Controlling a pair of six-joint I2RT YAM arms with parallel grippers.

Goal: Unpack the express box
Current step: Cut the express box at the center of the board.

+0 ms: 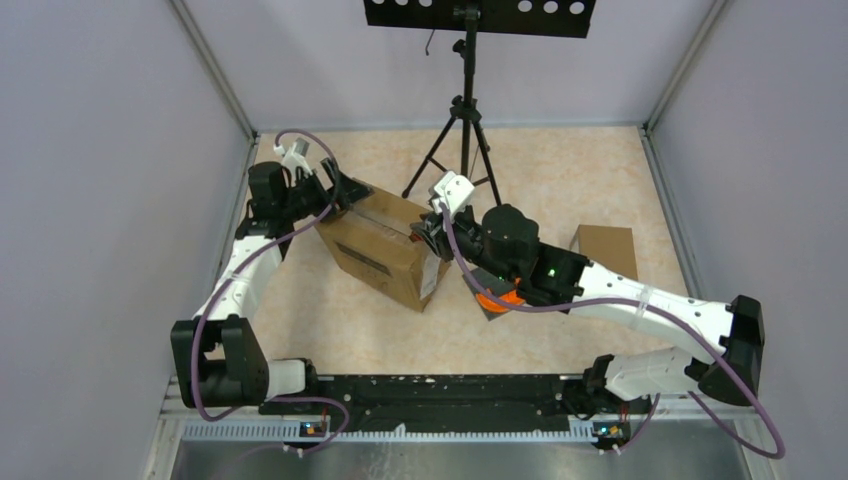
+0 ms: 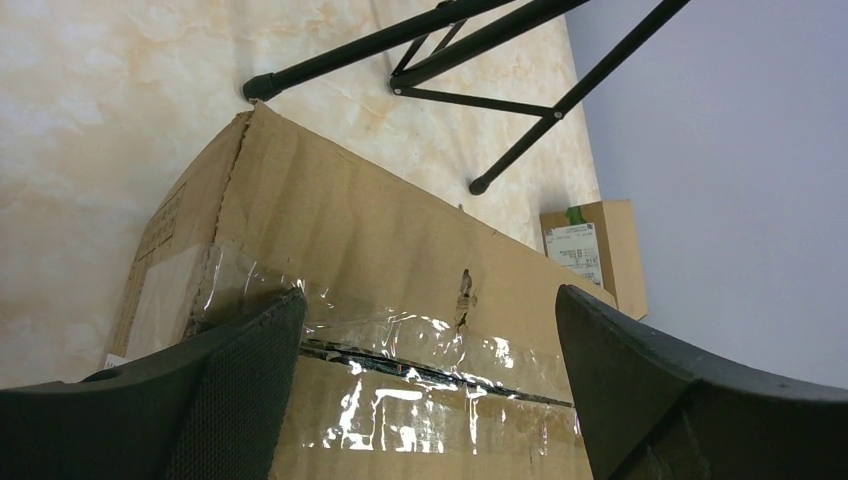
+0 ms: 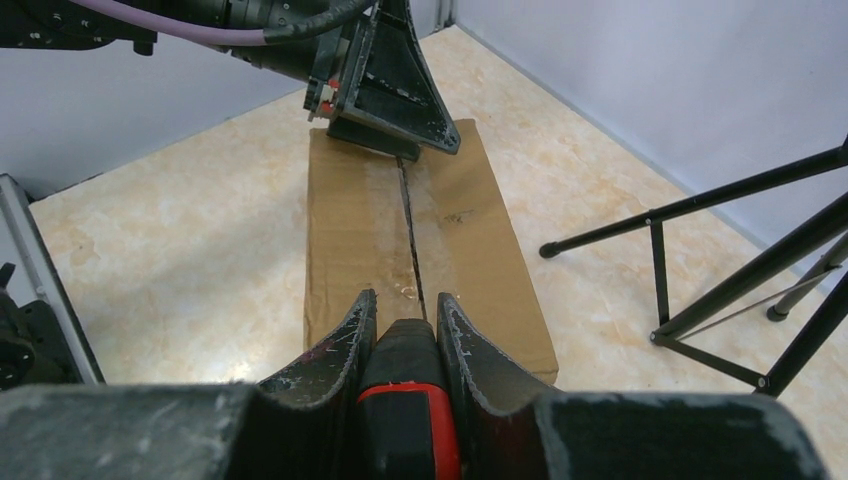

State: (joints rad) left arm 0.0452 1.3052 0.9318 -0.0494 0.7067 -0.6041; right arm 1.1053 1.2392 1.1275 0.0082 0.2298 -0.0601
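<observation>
Seen from above, the cardboard box [image 1: 385, 250] lies at an angle on the worktop [image 1: 600, 180], left of centre and nearer the left edge than the right. The left gripper [image 1: 345, 190] is at the box's far left end. The right gripper [image 1: 432, 232] is at the opposite end, toward the middle of the worktop. A smaller box [image 1: 606, 250] rests well apart by the right edge, and a tripod [image 1: 462, 130] stands near the far edge.

In the left wrist view, the fingers [image 2: 240, 380] are spread wide with nothing between them and hang just over the box top. Clear tape [image 2: 400, 345] crosses below them, with a dark gap showing along the flap line.

In the right wrist view, the right jaws are clamped on a black-and-red cutter [image 3: 405, 400]. Its tip is at the near end of the seam [image 3: 410, 220], which runs straight away toward the left gripper at the far end.

The step in hand looks like slitting the tape. To do it well, the cutter should stay shallow and follow the seam exactly, so that only the tape parts and the contents are spared. The left gripper would do best pressing down on the far end, because the box can slide or swing under the stroke. The cut should end short of those spread fingers.
</observation>
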